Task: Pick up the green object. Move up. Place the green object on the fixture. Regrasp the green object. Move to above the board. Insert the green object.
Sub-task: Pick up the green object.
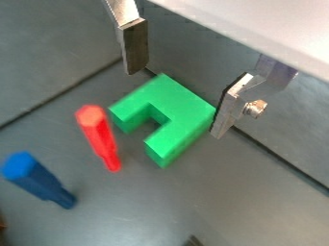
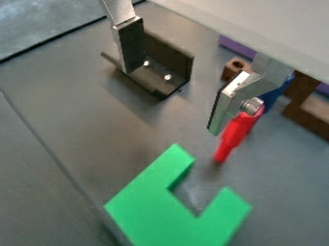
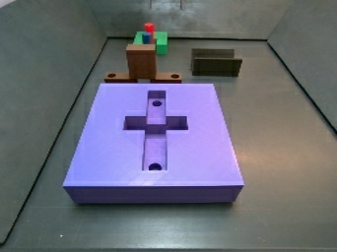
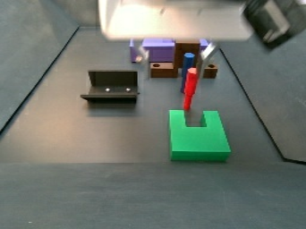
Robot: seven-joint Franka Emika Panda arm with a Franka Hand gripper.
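The green object is a bright green U-shaped block lying flat on the grey floor; it also shows in both side views and in a wrist view. My gripper hangs above it, open and empty, with its fingers apart on either side of the block and not touching it. The fixture is a dark bracket on the floor beyond the block, also seen in both side views. The purple board lies farther off.
A red peg stands next to the green object's open side, with a blue peg a little beyond it. A brown wooden block stands between the board and the green object. Grey walls enclose the floor.
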